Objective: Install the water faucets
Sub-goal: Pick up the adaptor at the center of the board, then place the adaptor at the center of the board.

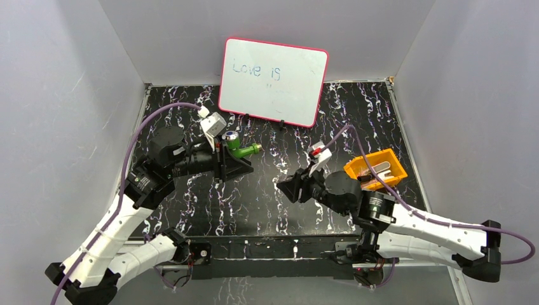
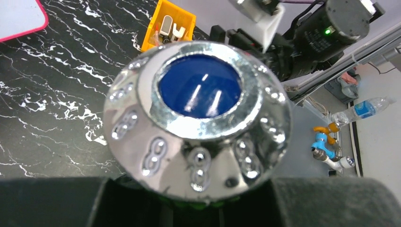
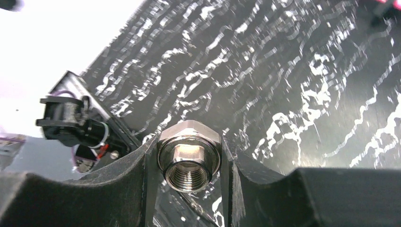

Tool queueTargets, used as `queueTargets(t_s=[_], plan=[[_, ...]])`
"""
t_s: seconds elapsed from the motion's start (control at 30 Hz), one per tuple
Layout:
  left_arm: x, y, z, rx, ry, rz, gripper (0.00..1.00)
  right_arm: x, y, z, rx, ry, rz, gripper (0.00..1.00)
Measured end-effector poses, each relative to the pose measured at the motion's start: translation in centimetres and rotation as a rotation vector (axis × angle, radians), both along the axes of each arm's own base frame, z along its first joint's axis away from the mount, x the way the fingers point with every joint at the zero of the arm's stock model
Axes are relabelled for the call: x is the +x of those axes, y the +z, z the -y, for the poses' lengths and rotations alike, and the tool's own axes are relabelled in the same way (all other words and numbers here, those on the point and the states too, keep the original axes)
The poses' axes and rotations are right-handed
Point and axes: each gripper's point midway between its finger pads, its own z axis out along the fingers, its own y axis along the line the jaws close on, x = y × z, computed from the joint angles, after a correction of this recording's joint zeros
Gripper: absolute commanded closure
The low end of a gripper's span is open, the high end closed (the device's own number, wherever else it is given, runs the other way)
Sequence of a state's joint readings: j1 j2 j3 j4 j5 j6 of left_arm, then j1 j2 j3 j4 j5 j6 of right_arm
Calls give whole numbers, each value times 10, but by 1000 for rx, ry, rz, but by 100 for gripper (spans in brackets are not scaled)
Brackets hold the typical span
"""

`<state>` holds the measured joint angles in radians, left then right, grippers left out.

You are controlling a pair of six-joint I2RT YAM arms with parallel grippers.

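So, right gripper [image 1: 287, 188]: near right, jaws partly closed on a hex metal fitting [image 3: 189, 161], pinched by its sides; its threaded bore faces the wrist camera.
Left gripper [image 1: 227, 154]: farther back and left, clamped almost fully shut on the tap [image 1: 245, 150], gripping just under the knob [image 2: 198, 94].
Tap: held above the table [image 1: 267, 210], green body pointing right, well apart from the fitting.
Tray [image 1: 389, 159]: right of the right gripper, metal pieces inside.
Whiteboard [image 1: 273, 81]: far centre, out of the way.
Step, as I judge it: bringing the tap and fitting together to thread them.
Risk: cross-threading if the two axes meet at an angle.
Risk: the fitting may twist or pop out, since only two faces are pinched.
Risk: the tap may rotate in the jaws under turning force.
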<state>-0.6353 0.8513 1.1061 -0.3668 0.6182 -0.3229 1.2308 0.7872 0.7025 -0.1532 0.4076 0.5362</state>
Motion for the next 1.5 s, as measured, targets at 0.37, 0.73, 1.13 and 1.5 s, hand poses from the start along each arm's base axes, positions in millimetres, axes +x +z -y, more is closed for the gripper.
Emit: queueTargets(t_s=[0.37, 0.73, 1.13, 1.5], plan=[[-5, 13, 6, -41, -44, -12, 100, -20, 72, -6, 115, 244, 397, 100], [-28, 54, 11, -136, -181, 52, 100, -56, 156, -8, 150, 495, 865, 100], [-60, 90, 11, -218, -368, 82, 100, -81, 219, -12, 214, 603, 1149, 100], [-80, 103, 6, -245, -464, 72, 100, -90, 259, -19, 232, 648, 1284, 100]])
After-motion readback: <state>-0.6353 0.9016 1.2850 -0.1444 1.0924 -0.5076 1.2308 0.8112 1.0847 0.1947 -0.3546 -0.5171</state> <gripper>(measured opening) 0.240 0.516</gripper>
